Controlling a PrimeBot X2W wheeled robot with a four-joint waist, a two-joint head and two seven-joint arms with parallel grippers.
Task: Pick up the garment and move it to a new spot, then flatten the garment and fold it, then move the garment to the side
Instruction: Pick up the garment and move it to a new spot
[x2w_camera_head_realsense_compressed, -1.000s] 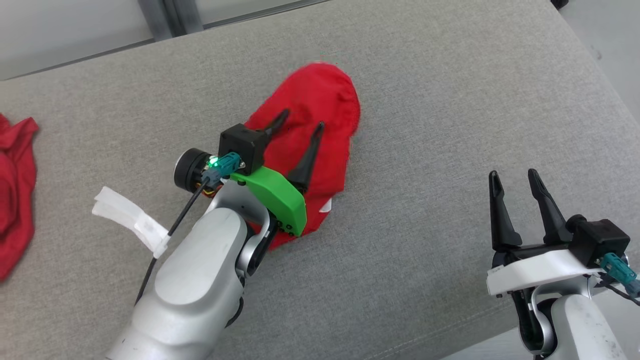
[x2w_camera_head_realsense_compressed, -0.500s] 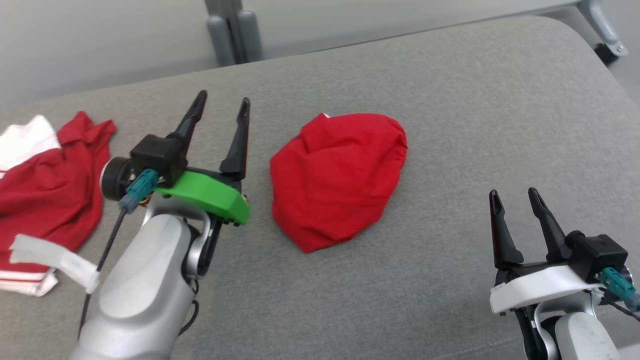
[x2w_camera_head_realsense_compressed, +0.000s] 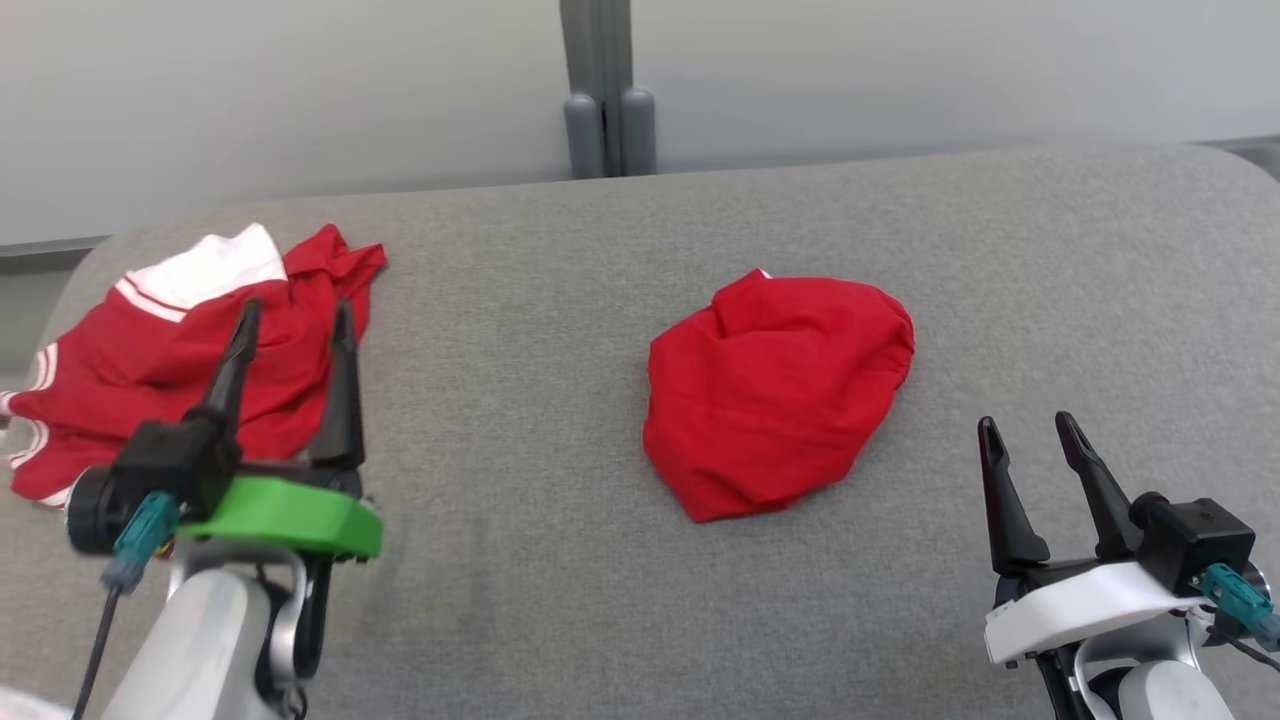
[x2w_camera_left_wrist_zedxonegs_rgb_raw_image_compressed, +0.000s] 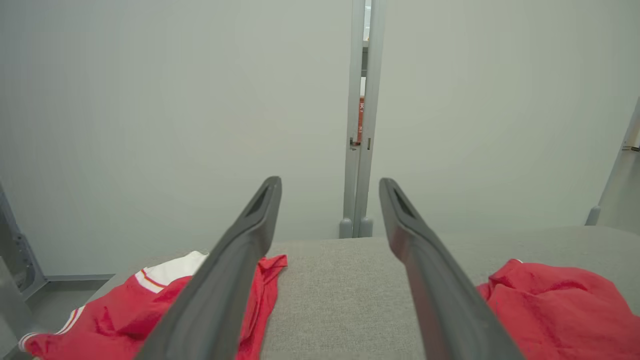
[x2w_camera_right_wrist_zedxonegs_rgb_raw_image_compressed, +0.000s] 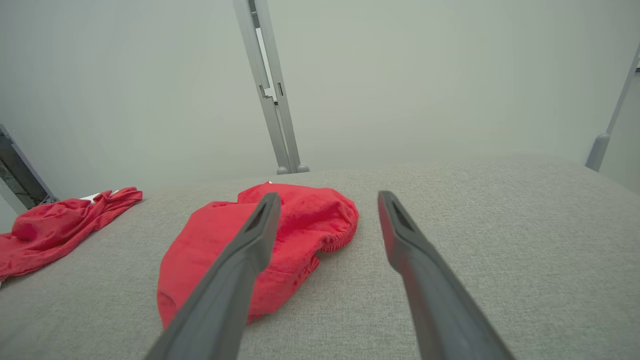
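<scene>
Red garment (x2w_camera_head_realsense_compressed: 775, 395) (rounded bundle), coarse grey upholstery (x2w_camera_head_realsense_compressed: 540, 580).

Silver forearm (x2w_camera_head_realsense_compressed: 200, 640); dark fingers (x2w_camera_head_realsense_compressed: 340, 400); green left bracket (x2w_camera_head_realsense_compressed: 280, 515) (white on right); teal connectors (x2w_camera_head_realsense_compressed: 140, 530).

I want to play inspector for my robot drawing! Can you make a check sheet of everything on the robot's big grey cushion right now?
Surface: grey fabric cushion, no stains seen.
Job's things: folded red garment lies bundled near the middle, touching neither gripper.
Clutter: red-and-white garment lies crumpled at the far left edge.
Grippers: left gripper open and holding nothing, in front of the crumpled garment; right gripper open and holding nothing, to the right of the bundle.
Cables: black cable hangs from a teal plug on the left wrist; another teal plug sits on the right wrist.
Surroundings: pale wall and a grey post behind the cushion.
</scene>
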